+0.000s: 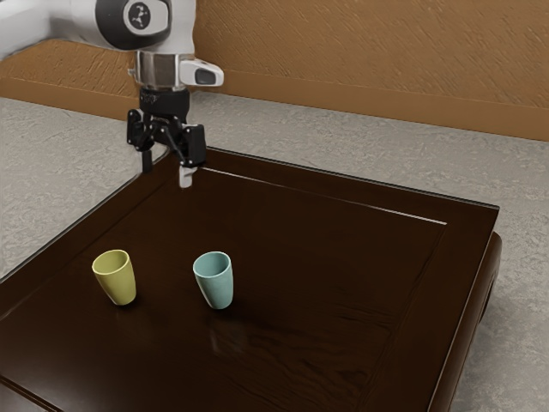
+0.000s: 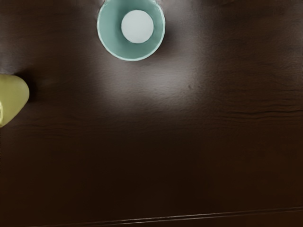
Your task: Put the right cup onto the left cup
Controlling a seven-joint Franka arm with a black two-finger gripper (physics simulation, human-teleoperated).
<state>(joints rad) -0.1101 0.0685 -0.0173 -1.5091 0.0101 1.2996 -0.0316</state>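
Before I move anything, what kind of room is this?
Possibly a simple living area: a low-looking dark wooden table, grey carpet-like floor and textured orange-brown wall.

We note a dark wood tabletop (image 1: 283,232), glossy, faintly grained, with a pale sheen along its edges. Both cups, yellow (image 1: 122,281) and teal (image 1: 218,285), look smooth. Wall (image 1: 360,64): rough texture. Floor (image 1: 360,154): matt, mottled.
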